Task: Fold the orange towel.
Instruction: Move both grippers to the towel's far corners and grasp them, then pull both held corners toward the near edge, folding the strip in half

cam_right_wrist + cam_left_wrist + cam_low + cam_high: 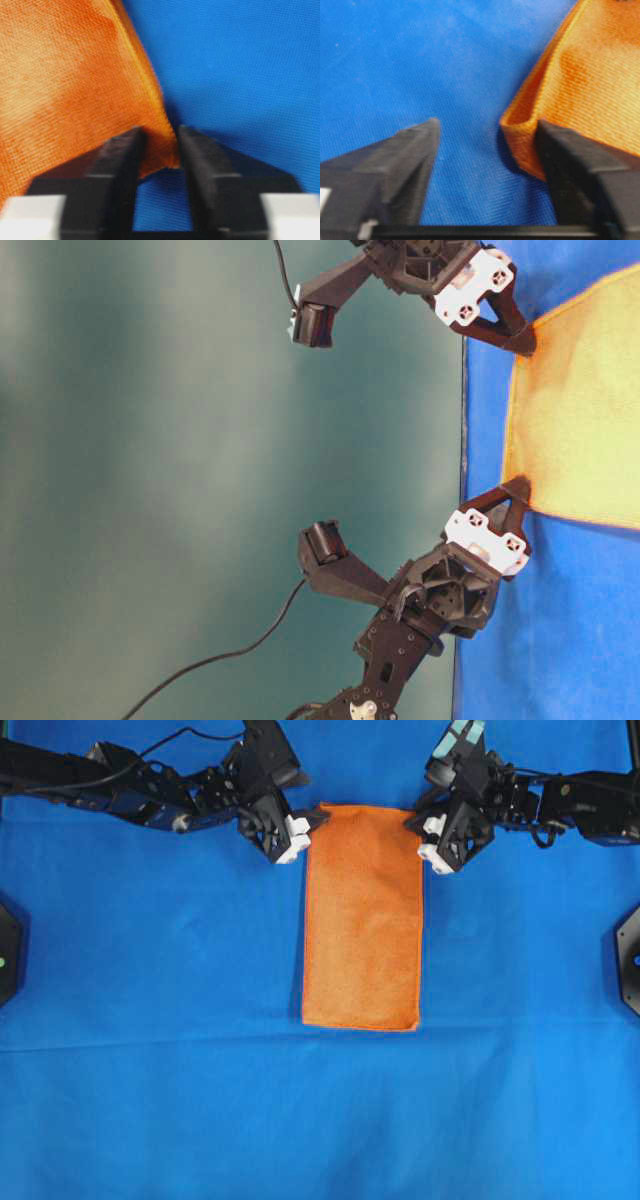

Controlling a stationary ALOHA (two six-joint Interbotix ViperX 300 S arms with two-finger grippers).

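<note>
The orange towel [362, 916], folded into a tall strip, lies mid-table on the blue cloth [150, 1020]. We see the left gripper [316, 818] straddling its far-left corner, jaws apart; the right gripper [412, 823] likewise straddles the far-right corner.

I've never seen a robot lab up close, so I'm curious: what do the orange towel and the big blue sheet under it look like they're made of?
The orange towel looks like soft woven or microfibre cloth: matte, finely ribbed weave in the wrist views, with a stitched hem and doubled layers at its corner. The blue cloth seems a thinner, flatter fabric, possibly non-woven: a fine dimpled grid, faint creases, no pile. Neither shines.
</note>
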